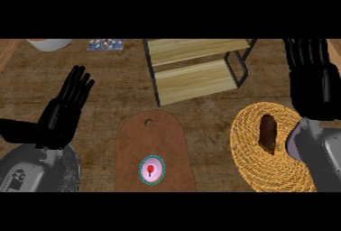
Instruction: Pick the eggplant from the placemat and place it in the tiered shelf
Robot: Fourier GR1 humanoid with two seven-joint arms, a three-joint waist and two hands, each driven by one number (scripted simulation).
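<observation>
Left hand at 9 o'clock: fingers straight, pointing toward 12, thumb out toward 8; grey forearm enters from 7. Right hand at 2 o'clock: back toward the view, fingers apparently straight, pointing up; forearm enters from 4.

Eggplant on placemat, right of board

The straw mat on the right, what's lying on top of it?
A dark brown, elongated item lies on the round woven placemat. The right hand and its forearm cover the mat's right edge, so anything there is hidden.
</observation>
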